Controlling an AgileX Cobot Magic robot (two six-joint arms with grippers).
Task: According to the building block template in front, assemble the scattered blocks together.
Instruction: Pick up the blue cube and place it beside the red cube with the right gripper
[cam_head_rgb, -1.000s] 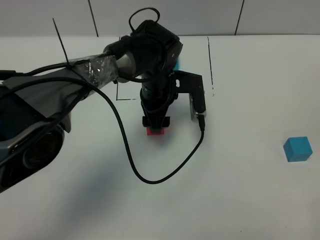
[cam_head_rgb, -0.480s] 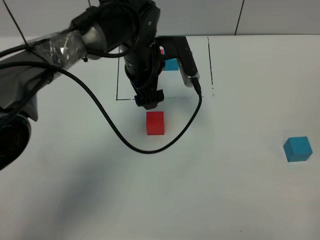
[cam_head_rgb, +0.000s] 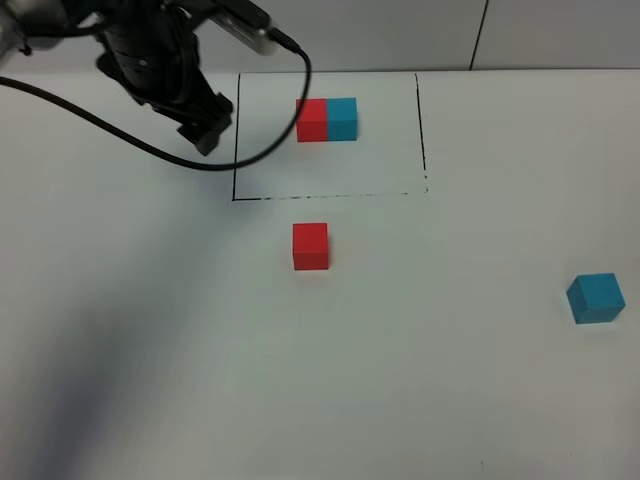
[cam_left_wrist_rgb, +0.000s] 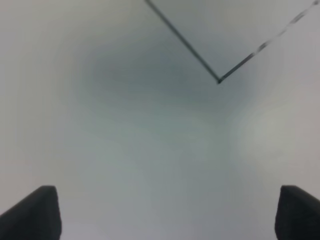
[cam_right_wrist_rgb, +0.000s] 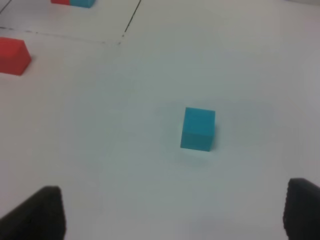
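The building block template (cam_head_rgb: 327, 120), a red and a cyan-blue cube joined as a bar, lies inside the black drawn rectangle (cam_head_rgb: 421, 130) at the back. The loose red cube (cam_head_rgb: 310, 246) stands just in front of that rectangle. The loose cyan-blue cube (cam_head_rgb: 596, 298) stands far right. My left gripper (cam_head_rgb: 207, 133) is open and empty, left of the rectangle; its wrist view (cam_left_wrist_rgb: 167, 215) shows bare table and a rectangle corner (cam_left_wrist_rgb: 218, 81). My right gripper (cam_right_wrist_rgb: 175, 220) is open and empty, with the cyan-blue cube (cam_right_wrist_rgb: 198, 128) ahead of it and the red cube (cam_right_wrist_rgb: 12, 56) farther off.
The left arm's black cable (cam_head_rgb: 150, 150) hangs over the white table (cam_head_rgb: 300, 380) at the back left. The template's edge (cam_right_wrist_rgb: 72, 2) shows at the far rim of the right wrist view. A grey wall runs behind the table.
My left gripper let go of the red cube, lifted and drew back to the far left. The red cube stays in front of the rectangle. The cyan-blue cube has not moved.
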